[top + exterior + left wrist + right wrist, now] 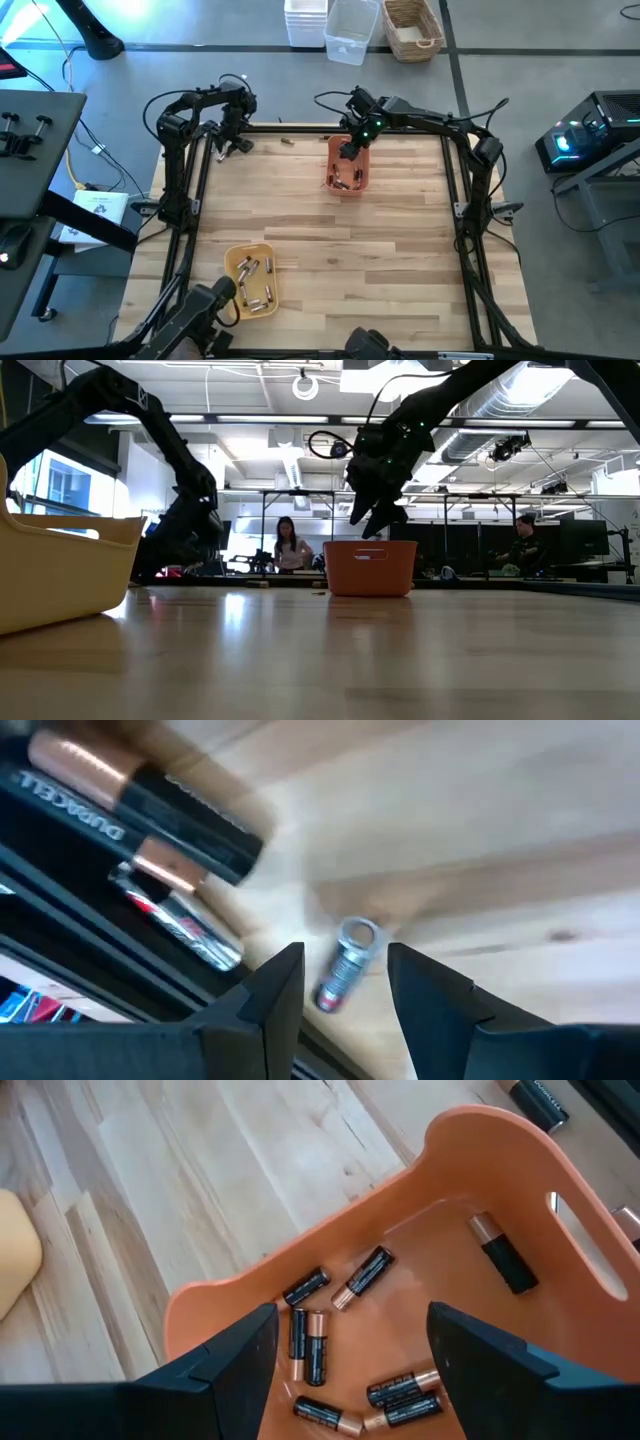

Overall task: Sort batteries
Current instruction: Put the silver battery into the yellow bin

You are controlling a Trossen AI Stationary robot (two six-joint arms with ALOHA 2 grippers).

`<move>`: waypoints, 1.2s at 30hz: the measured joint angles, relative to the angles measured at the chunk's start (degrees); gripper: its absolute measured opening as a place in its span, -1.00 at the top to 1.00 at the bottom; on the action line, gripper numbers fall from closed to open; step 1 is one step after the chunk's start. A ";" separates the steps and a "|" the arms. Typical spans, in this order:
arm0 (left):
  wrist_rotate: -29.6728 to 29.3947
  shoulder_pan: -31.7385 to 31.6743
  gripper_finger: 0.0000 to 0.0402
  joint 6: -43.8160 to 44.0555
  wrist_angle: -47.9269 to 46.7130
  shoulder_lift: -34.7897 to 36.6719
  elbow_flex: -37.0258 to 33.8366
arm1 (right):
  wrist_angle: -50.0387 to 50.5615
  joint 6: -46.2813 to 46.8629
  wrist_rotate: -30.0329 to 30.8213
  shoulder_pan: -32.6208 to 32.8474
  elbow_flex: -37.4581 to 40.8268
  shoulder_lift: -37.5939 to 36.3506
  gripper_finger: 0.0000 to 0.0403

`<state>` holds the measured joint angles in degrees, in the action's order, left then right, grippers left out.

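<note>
**Two trays loaded, loose cells at far edge**

Nearest the camera side of the wooden table (400, 250): yellow tray (251, 279), holding a heap of silvery batteries (256, 285). Further back, near the middle of the far half: orange tray (348, 165), with black-and-copper cells (316, 1345) scattered across its floor — at least seven countable in the right wrist view. Directly above that tray: right gripper (350, 1345), jaws spread wide, nothing between them, clear of the tray in the low view. At the far left corner: left gripper (345, 982) low over the wood, jaws partly apart, straddling a small silver cell (345, 968) lying on the table — touching or not, cannot tell. Just beside it along the black frame rail (60, 950): two larger copper-topped cells (130, 795) and a silver-and-red one (180, 925). Two more loose cells (286, 145) on the far edge between the two arms. Beyond the table: two people (288, 545) seated in the room.
</note>
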<state>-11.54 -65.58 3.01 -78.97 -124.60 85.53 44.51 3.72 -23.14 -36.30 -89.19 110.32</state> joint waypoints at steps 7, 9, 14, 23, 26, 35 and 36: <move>-3.51 1.66 0.30 -1.23 0.45 0.02 -1.31 | 0.44 0.53 0.01 0.74 0.00 0.00 -0.24; -3.79 2.31 0.30 -1.21 0.47 -0.25 -1.40 | 0.46 0.56 0.01 1.17 0.00 0.00 -0.24; -6.39 3.28 0.30 2.45 0.62 -1.29 -1.29 | 0.60 0.57 0.01 2.46 0.00 0.00 -0.24; -5.25 3.45 0.47 -0.27 0.51 -1.30 -1.29 | 2.46 0.45 0.01 4.33 0.00 0.00 -0.24; -4.00 3.45 0.64 -0.62 0.88 -1.36 -1.29 | 3.66 0.32 0.01 4.56 0.00 0.00 -0.24; 3.29 3.52 0.86 -0.50 -0.78 -1.29 -1.77 | 4.93 -0.32 0.03 4.52 0.00 0.00 -0.24; 3.52 3.50 0.86 -0.88 -1.00 -1.25 -1.80 | 5.02 -0.67 0.02 4.49 0.00 0.00 -0.24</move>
<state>-8.02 -62.08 2.14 -79.97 -125.85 83.74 49.53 3.04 -23.12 -31.81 -89.19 110.32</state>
